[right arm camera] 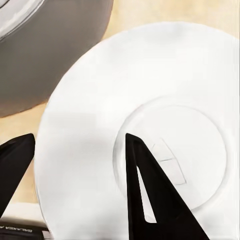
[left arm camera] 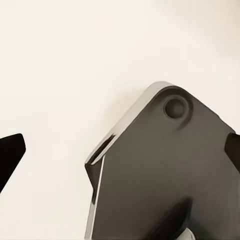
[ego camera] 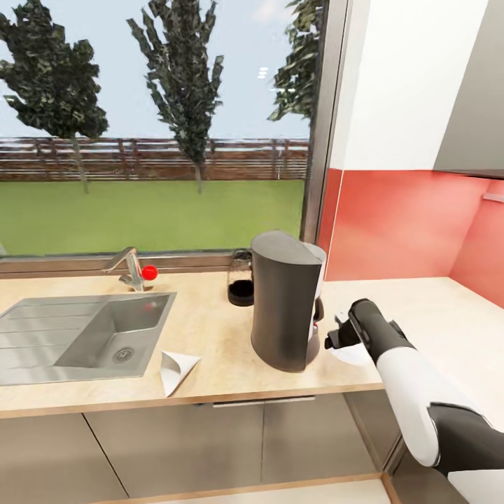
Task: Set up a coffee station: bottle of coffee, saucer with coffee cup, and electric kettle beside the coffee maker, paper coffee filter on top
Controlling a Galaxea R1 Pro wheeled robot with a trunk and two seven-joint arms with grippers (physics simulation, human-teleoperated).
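Left wrist camera: dark grey angular panel against a plain cream-white background.

A dark grey, flat-faced angular panel [left arm camera: 165, 175] with a rounded upper corner occupies much of the frame. A round recessed dimple [left arm camera: 174, 107] sits near that corner. A thin light-coloured edge [left arm camera: 98, 175] runs along one side of the panel, beside a narrow slot. Two black fingers [left arm camera: 10, 155] of the left gripper [left arm camera: 122, 152] enter at opposite edges of the frame, set well apart, one tip at each side. The cream-white background [left arm camera: 65, 65] carries no visible features.
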